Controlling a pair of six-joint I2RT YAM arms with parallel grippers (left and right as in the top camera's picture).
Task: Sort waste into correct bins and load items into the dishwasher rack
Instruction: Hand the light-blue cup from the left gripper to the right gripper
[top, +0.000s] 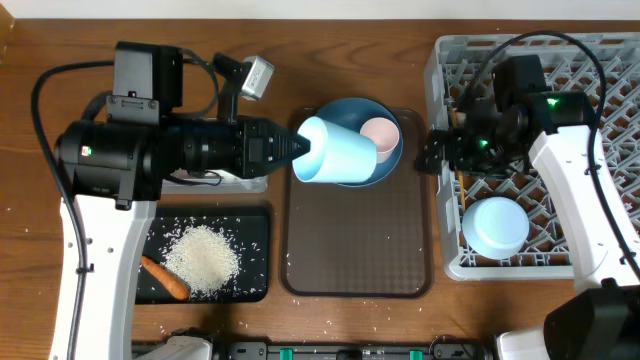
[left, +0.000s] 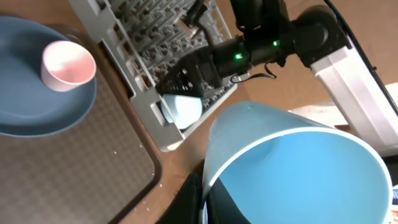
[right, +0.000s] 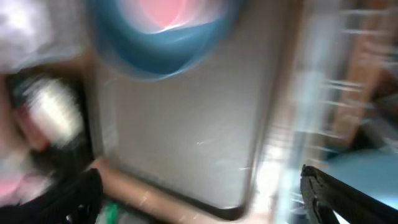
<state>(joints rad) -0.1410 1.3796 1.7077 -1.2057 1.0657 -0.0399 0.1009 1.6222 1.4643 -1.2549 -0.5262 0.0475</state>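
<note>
Loading judged in hand: light-blue cup (top: 338, 152) clamped in left gripper (top: 304, 148); right gripper (top: 432, 155) spread wide, empty. Carry toward dishwasher rack (top: 600, 90) at 3 o'clock called for.

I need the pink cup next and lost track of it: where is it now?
Overhead, the pale pink cup sits on the blue plate at the brown tray's far end, just right of the light-blue cup.
</note>
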